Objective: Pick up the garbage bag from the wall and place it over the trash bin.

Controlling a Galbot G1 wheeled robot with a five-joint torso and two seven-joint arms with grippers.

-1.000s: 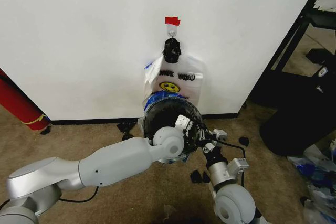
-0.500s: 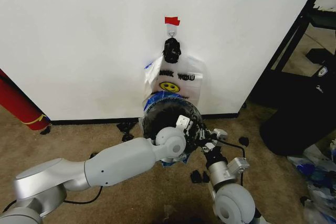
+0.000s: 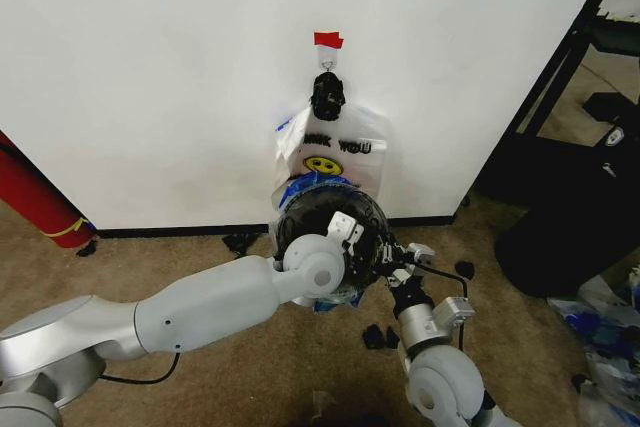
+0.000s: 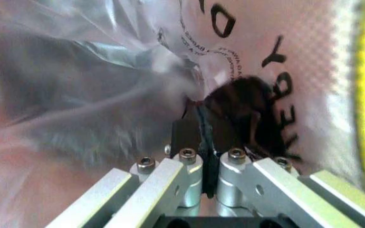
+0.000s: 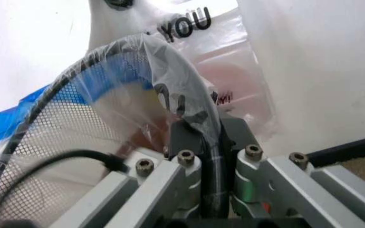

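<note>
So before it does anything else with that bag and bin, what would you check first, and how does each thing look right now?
1. Left end effector shut on the garbage bag: ok.
2. Right end effector clamped on bag film at the trash bin rim: ok.
3. Bag stretched over the mesh rim by the right end effector: ok.
4. Bag covering the whole rim: cannot tell.
5. Bin upright by the wall: ok.
6. White smiley bag on its hook, untouched: cannot tell.
</note>
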